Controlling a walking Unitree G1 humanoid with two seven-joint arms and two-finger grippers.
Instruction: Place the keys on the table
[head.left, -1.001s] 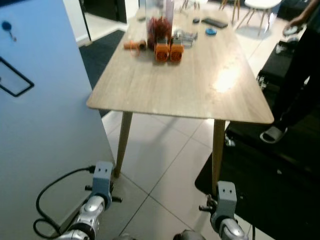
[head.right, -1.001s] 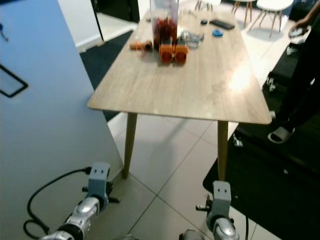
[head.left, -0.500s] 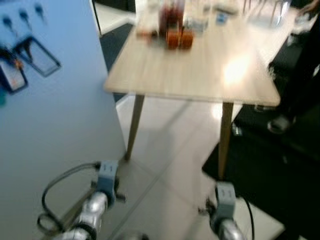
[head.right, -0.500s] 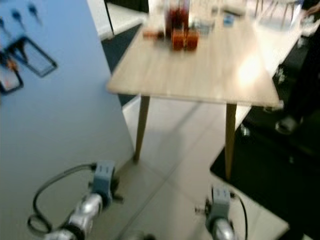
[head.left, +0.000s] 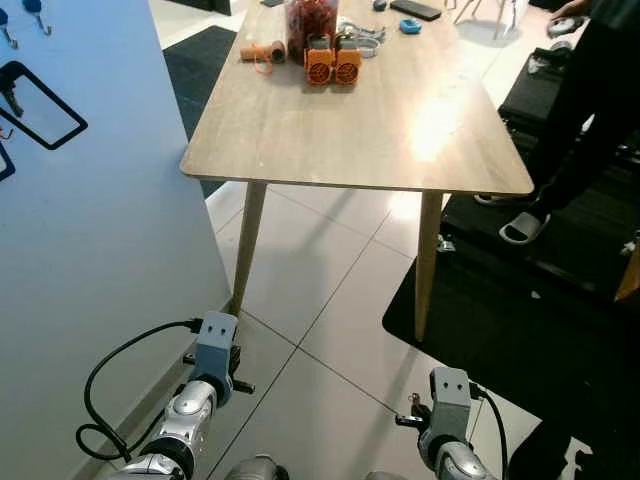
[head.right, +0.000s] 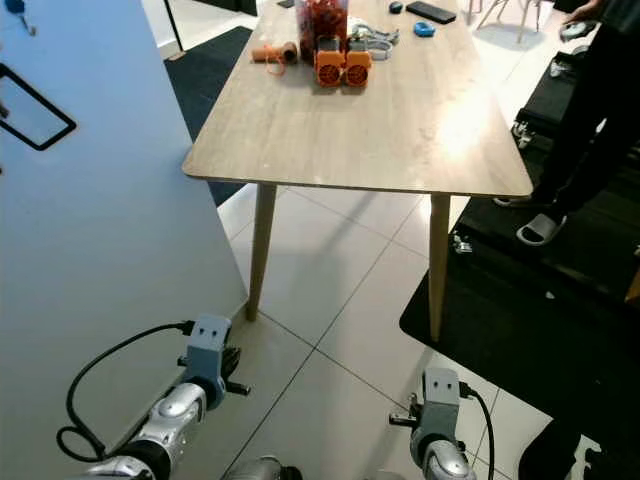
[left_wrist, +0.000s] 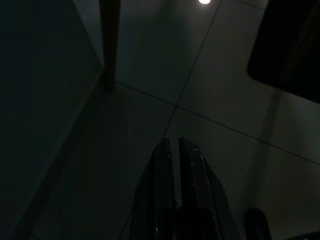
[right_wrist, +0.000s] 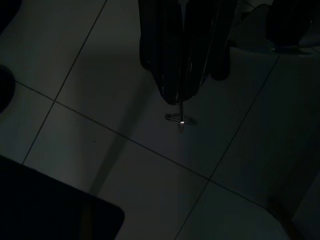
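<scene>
Right gripper (right_wrist: 180, 97): black fingers pressed together on a thin silver key ring with keys (right_wrist: 179, 120), which dangles from the tips above the pale tiled floor (head.left: 330, 300). Left gripper (left_wrist: 174, 145): fingers closed together, nothing held, hanging low over the same floor. Ahead, one light wooden table (head.left: 380, 130) on slender legs; its near half is bare. At its far end: two orange blocks (head.left: 332, 68), one clear jar of red contents (head.left: 308, 18), one dark phone (head.left: 414, 9). Blue panel (head.left: 90, 230) stands left; black mat (head.left: 520, 300) and a person's sandalled foot (head.left: 518, 228) lie right.
</scene>
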